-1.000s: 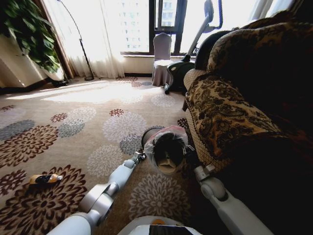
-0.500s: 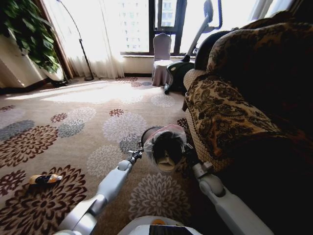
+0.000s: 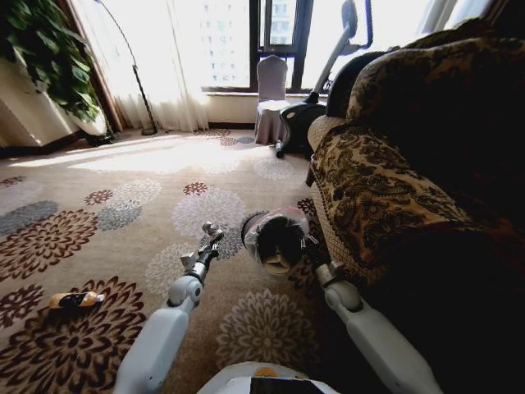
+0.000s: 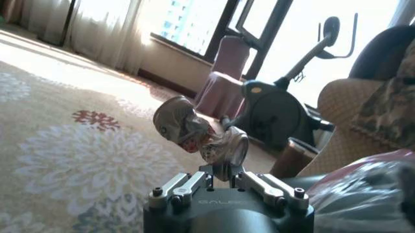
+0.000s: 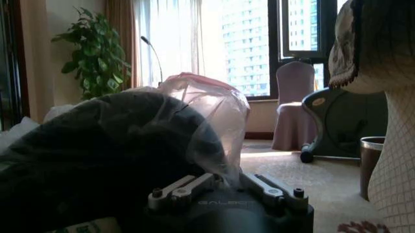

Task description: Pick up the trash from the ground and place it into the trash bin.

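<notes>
Crushed can (image 4: pixel 198 131), silver with red print, pinched at its lower end between the left gripper (image 4: pixel 224 175) fingers; jaws clenched on it, can leaning up and away from the wrist. From the head camera the left gripper (image 3: pixel 212 233) is held above the flowered carpet (image 3: pixel 123 205), just beside the trash bin (image 3: pixel 279 238) on its left side, apart from the rim. Can is small but visible from the head.

Right gripper (image 5: pixel 224 182) clamped on the bunched translucent bag (image 5: pixel 207 114) at the bin's rim, jaws closed on the plastic; dark bin wall (image 5: pixel 97 145) bulks right against the wrist. Head camera shows the right gripper (image 3: pixel 312 244) at the bin's right edge, bin tipped with its mouth facing the robot, a pale scrap lying inside. Bag shows a pinkish tinge along its upper edge.

Bin sits on the carpet close against the patterned sofa (image 3: pixel 394 189), which runs along the right. Yellow-orange bottle (image 3: pixel 75 300) with a dark label lies on the carpet well apart, far to the left of the left arm.

Farther back: covered chair (image 3: pixel 271 98) and exercise bike (image 3: pixel 316 98) before the bright window, floor lamp (image 3: pixel 135 74) and leafy plant (image 3: pixel 49 57) on the left. A metal cylinder bin (image 5: pixel 371 165) stands by the sofa end.
</notes>
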